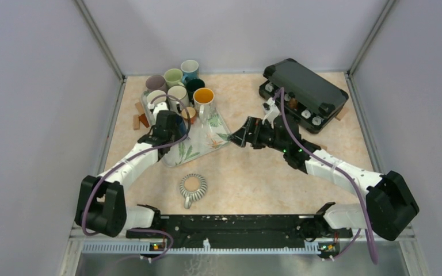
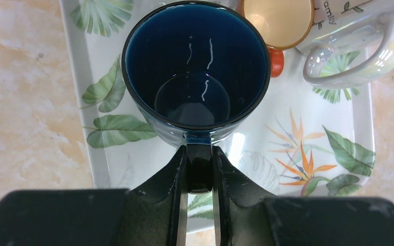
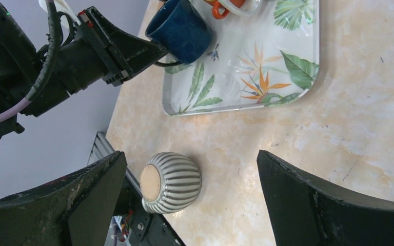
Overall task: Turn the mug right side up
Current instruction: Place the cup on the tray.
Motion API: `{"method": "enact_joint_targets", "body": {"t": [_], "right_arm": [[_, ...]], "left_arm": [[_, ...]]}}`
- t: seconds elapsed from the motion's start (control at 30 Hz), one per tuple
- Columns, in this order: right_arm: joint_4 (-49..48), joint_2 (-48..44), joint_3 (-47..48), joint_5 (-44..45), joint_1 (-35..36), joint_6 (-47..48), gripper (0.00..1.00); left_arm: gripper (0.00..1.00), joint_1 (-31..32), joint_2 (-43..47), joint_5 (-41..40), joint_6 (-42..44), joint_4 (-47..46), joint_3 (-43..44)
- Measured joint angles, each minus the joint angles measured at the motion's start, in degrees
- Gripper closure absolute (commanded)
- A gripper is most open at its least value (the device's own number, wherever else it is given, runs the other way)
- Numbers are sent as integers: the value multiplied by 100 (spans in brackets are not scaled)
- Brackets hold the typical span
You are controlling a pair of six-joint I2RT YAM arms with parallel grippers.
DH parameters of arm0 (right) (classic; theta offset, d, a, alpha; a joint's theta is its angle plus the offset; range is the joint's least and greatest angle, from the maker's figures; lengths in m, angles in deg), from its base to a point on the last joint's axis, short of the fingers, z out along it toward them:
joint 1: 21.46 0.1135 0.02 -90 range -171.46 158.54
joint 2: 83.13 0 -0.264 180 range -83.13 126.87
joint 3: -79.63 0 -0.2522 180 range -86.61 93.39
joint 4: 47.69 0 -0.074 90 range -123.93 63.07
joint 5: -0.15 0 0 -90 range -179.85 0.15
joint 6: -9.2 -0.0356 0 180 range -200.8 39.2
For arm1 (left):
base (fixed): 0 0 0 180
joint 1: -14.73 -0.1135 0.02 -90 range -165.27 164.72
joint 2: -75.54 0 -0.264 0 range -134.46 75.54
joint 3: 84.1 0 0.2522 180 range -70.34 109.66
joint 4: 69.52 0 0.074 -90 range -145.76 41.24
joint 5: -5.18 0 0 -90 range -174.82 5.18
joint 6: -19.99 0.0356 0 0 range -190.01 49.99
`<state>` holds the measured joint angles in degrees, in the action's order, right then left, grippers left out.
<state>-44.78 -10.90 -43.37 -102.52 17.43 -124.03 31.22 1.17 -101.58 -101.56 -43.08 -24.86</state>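
A dark blue mug [image 2: 192,61] hangs mouth up over the near left part of the floral tray [image 2: 308,154]. My left gripper [image 2: 200,154] is shut on its handle. The top view shows that gripper [image 1: 167,127] over the tray [image 1: 207,141]. The right wrist view shows the blue mug [image 3: 182,31] slightly tilted; whether it touches the tray I cannot tell. A grey striped mug [image 1: 193,187] stands upside down on the table near the front, tan base up. My right gripper [image 1: 236,138] hovers open right of the tray, with the striped mug [image 3: 170,182] below between its fingers, untouched.
Several upright mugs [image 1: 178,80] crowd the back left, on and behind the tray. A white pearly mug [image 2: 349,66] and a small orange cup [image 2: 279,20] sit just beyond the blue mug. A black case [image 1: 305,86] lies at the back right. Wooden blocks [image 1: 140,119] lie left of the tray.
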Motion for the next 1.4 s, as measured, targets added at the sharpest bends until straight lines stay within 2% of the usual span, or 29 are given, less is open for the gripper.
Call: {"method": "enact_joint_targets", "body": {"t": [0.23,0.47,0.67,1.0,1.17,1.23,1.4], "right_arm": [[63,-92,0,-7,0,83,1],[111,-96,0,-7,0,122,1],[142,-96,0,-7,0,127,1],[208,-118,0,-2,0,146,1],[210,-133,-2,-2,0,149,1],[210,-133,-2,-2,0,149,1],[216,-133,-2,-2,0,151,1]], "left_arm": [[99,-131,-199,-120,-7,-299,0],[79,-227,-339,-131,-2,-468,7],[72,-269,-588,-109,-2,-570,33],[36,-293,-662,297,2,-275,219],[14,-293,-535,608,4,-85,291],[2,-293,-428,734,4,24,291],[2,-293,7,1108,-39,328,289]]}}
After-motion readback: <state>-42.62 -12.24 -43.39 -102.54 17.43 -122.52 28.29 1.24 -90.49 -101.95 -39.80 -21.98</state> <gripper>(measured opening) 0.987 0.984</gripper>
